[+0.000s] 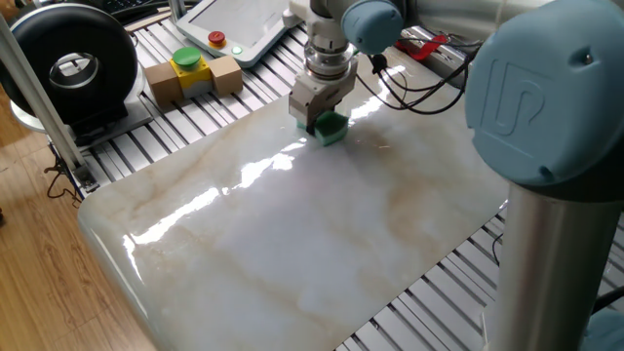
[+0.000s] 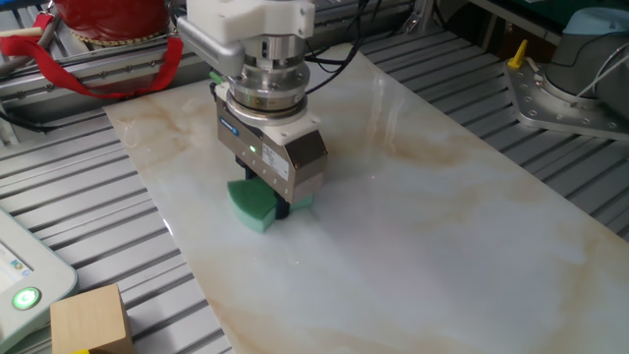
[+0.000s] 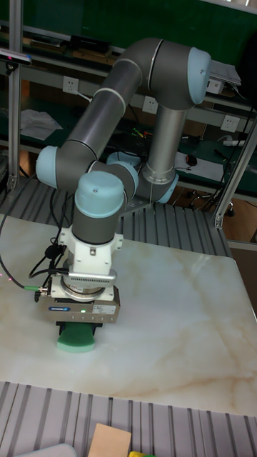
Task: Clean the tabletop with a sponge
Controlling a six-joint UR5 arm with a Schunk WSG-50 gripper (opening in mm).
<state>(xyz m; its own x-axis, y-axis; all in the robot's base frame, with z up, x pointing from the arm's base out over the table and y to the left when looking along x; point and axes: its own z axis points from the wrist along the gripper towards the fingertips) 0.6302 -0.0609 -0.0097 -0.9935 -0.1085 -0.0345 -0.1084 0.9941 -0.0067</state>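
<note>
- The wiping step is in hand: the grey two-finger gripper (image 2: 276, 206) is clamped on the small bright green sponge block with a wavy edge (image 2: 256, 205), pressing it flat onto the large glossy white-grey marble tabletop with tan-brown veins (image 2: 442, 226).
- In one fixed view the sponge (image 1: 330, 128) sits in the upper middle of the frame, near the slab's far edge; in the tall fixed view it shows at lower left, directly beneath the gripper (image 3: 78, 330).
- The sponge lies between the jaws, its green body protruding below and to the side of them, touching the marble.
- Most of the tabletop (image 1: 292, 234) stretches toward the lower part of that frame, so the next move likely calls for dragging the sponge across it with steady downward contact, keeping the grip firm so the block does not slip out.
</note>
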